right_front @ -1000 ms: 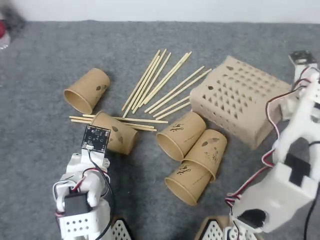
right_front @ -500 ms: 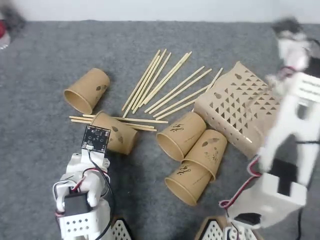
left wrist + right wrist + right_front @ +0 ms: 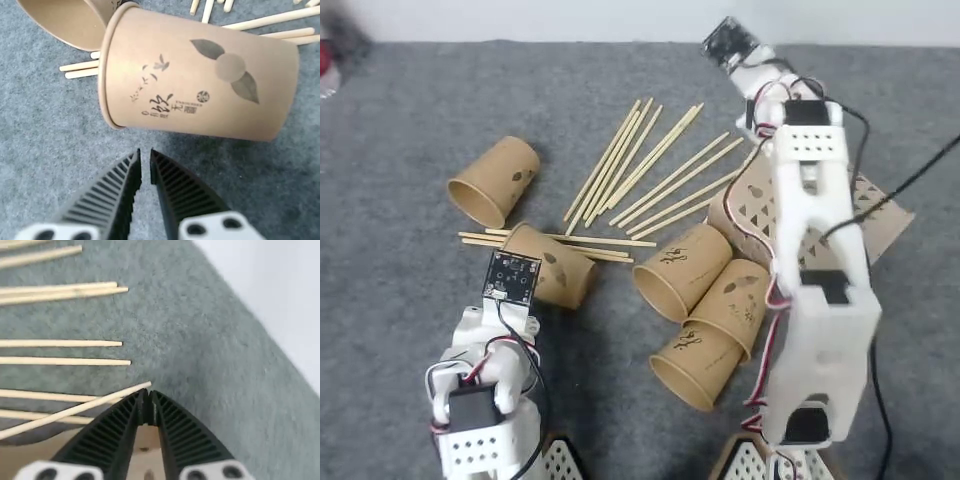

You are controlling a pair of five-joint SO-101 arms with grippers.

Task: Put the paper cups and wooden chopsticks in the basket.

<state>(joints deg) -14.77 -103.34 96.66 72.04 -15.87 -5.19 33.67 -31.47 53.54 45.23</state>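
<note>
— Black ribbed fingers: how does the left gripper (image 3: 145, 154) stand?
— Nearly closed, with a thin slit between the jaws and nothing in it. Just ahead of its tips a paper cup (image 3: 200, 85) lies on its side on the grey carpet (image 3: 45, 150). At that cup's rim two chopsticks (image 3: 80, 70) poke out from under it. Farther off sits a second cup (image 3: 65, 22), its open mouth showing.
— And the right gripper (image 3: 147, 395)?
— Its jaws are pressed together, holding nothing. A tan edge (image 3: 30, 460) shows right beneath it. One slanting chopstick (image 3: 75, 412) ends right at the tips; whether it touches them cannot be told. Past it more wooden chopsticks (image 3: 60, 343) lie roughly parallel, then carpet, then a white wall (image 3: 280, 290).
— Where is the basket (image 3: 878, 212)?
— Seen from above, it lies under the right arm (image 3: 815, 250), mostly covered and behind that gripper. Three cups (image 3: 735, 305) lie clustered on their sides just beside the arm, between it and the left arm (image 3: 485, 400).
</note>
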